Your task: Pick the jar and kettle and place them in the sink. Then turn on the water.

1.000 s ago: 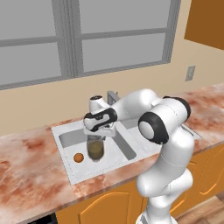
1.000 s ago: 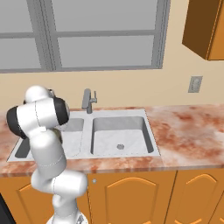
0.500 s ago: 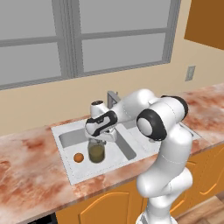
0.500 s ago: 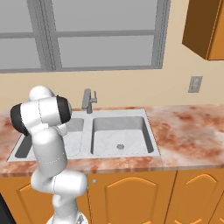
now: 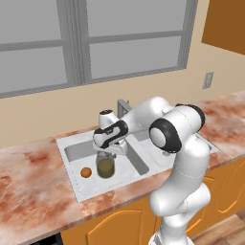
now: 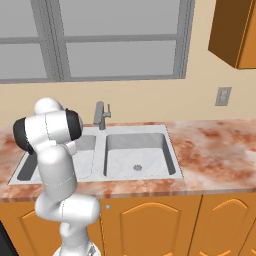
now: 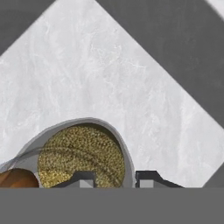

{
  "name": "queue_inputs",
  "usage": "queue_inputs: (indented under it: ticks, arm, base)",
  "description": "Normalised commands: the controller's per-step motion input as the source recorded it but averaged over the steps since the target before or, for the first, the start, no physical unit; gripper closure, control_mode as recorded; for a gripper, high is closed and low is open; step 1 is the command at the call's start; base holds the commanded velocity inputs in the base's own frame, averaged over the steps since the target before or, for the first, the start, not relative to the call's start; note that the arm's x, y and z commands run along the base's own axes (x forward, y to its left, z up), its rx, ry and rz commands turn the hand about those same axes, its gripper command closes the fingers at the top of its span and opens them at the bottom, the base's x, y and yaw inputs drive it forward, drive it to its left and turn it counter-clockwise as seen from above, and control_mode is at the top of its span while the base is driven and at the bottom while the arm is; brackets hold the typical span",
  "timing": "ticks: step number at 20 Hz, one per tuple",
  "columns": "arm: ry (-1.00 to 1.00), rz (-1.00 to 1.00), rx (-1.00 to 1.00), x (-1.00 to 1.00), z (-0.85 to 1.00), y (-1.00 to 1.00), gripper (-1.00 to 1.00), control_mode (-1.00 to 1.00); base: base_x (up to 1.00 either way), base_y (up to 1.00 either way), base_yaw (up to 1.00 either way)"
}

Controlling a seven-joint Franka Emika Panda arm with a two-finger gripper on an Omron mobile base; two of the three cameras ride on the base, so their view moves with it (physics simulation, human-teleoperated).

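jar (image 5: 105, 165) stands upright on the floor of the sink's (image 5: 139, 184) left basin, olive-brown fill in lower part, small orange ball (image 5: 85, 172) just beside it on the floor. gripper (image 5: 111, 150) sits right on top of the jar, pointing down. hand view looks straight into the jar mouth (image 7: 81, 155): one fingertip (image 7: 82, 178) over the contents inside the rim, the other (image 7: 148, 178) outside the wall, so the jaws straddle the glass rim w/ a narrow gap. looks like a rim pinch, prob chosen bc the jar body is too wide to span. whether they're pressing the glass or just let go, can't tell for sure; jar bottom seems to rest on the basin so it's placed either way.

kettle isn't anywhere i can spot on the counter (image 5: 28, 201). faucet (image 6: 101, 115) stands behind the divider btwn basins, no water running, right basin (image 6: 137, 157) bare w/ drain showing.

judgement: jar part basically done, needs release + straight lift so the rim isn't dragged and jar tipped onto the ball. kettle and faucet lever yet to do.
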Motion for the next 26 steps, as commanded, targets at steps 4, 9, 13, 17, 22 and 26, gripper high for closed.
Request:
queue_inputs:
  ticks: [4, 9, 13, 17, 22, 26]
  arm:
    - [0.00, 0.00, 0.00, 0.00, 0.00, 0.00, 1.00, -1.00]
    - [0.00, 0.00, 0.00, 0.00, 0.00, 0.00, -1.00, -1.00]
    - [0.00, 0.00, 0.00, 0.00, 0.00, 0.00, -1.00, -1.00]
    - [0.00, 0.00, 0.00, 0.00, 0.04, -0.02, -1.00, -1.00]
    - [0.00, 0.00, 0.00, 0.00, 0.21, -0.08, -1.00, -1.00]
    - [0.00, 0.00, 0.00, -0.03, 0.27, -0.03, -1.00, -1.00]
  base:
    - [0.00, 0.00, 0.00]
    - [0.00, 0.00, 0.00]
    - [0.00, 0.00, 0.00]
    - [0.00, 0.00, 0.00]
    - [0.00, 0.00, 0.00]
    - [0.00, 0.00, 0.00]
